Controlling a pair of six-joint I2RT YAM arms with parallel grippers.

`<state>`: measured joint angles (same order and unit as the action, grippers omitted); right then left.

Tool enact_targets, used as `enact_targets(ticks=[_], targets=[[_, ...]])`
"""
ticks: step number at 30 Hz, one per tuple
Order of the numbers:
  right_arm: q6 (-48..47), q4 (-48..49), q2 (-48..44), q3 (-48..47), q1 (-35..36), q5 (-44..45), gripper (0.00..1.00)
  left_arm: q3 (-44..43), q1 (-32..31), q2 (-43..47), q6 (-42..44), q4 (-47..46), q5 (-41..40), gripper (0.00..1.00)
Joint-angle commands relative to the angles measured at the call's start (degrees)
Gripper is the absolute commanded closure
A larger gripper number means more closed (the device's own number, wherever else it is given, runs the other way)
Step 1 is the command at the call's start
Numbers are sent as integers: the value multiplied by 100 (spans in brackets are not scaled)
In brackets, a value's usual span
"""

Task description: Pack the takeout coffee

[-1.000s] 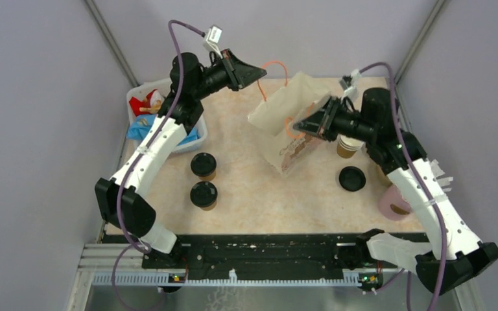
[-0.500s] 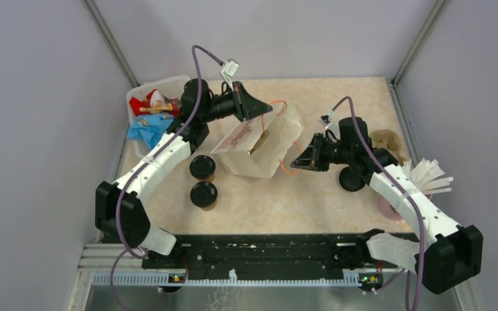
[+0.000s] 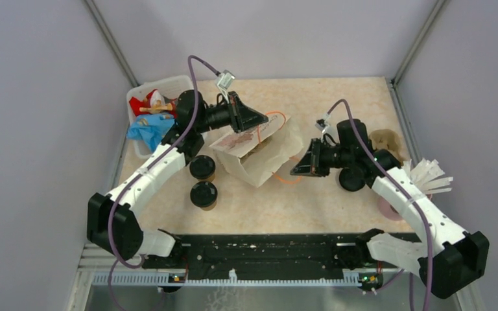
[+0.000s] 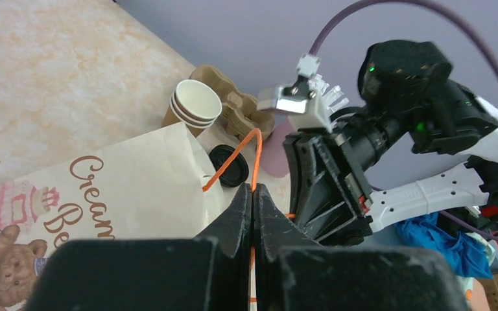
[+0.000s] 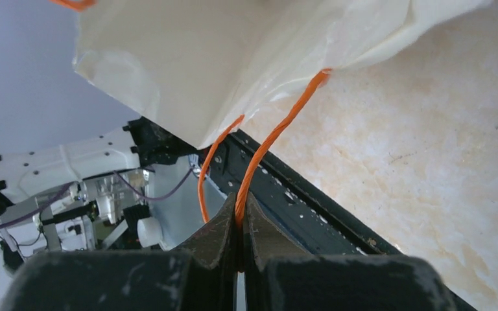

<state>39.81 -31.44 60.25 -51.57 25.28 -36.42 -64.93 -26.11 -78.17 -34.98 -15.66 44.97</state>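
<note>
The left tool [image 4: 253,197] is pinched fully shut on the far handle [image 4: 243,152] of the paper bag [image 3: 246,155], and the right tool [image 5: 238,217] is pinched just as tight on the near handle [image 5: 279,139]. With one orange loop in each, the likely purpose is to draw the two sides of the bag apart so that its mouth gapes for loading. The bag sits in the middle of the desk [image 3: 337,97], leaning over with its printed side up and to the left; its mouth seems to open upward and toward the right, though how wide is hard to judge

The coffee is not in it yet. The far cup [image 3: 202,167] and the near cup [image 3: 203,195] stand just left of the bag, close together, the far one almost touching it. Both are upright, long axis vertical, black lids on top. A spare lid [image 4: 228,167] lies flat on the right
</note>
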Motion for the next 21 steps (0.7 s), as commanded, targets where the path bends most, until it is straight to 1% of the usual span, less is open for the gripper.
enact_targets(ticks=[1, 5, 6, 10, 12, 16, 18, 21], targets=[[-210, -169, 136, -1464, 38, 502, 100, -549, -23, 19, 189, -470, -163, 100], [-203, -466, 628, -2625, 31, 820, 100, -1090, -26, -142, 142, -212, -875, 100], [-241, -571, 737, -2908, 18, 885, 100, -1199, -26, -150, 95, -143, -1198, 100], [-362, -1174, 1254, -4042, -223, 908, 100, -1381, -19, -186, -195, -284, -1730, 100], [-491, -1600, 1444, -4626, -305, 967, 100, -1520, -25, -262, -413, -424, -1708, 100], [-574, -2219, 1625, -5551, -339, 979, 100, -1946, -28, -434, -935, -275, -1619, 100], [-466, -2292, 1665, -5801, -339, 861, 100, -2076, -39, -425, -1102, -137, -1682, 100], [-229, -2280, 1671, -5890, -339, 683, 100, -2214, -52, -345, -1250, 342, -1976, 100]])
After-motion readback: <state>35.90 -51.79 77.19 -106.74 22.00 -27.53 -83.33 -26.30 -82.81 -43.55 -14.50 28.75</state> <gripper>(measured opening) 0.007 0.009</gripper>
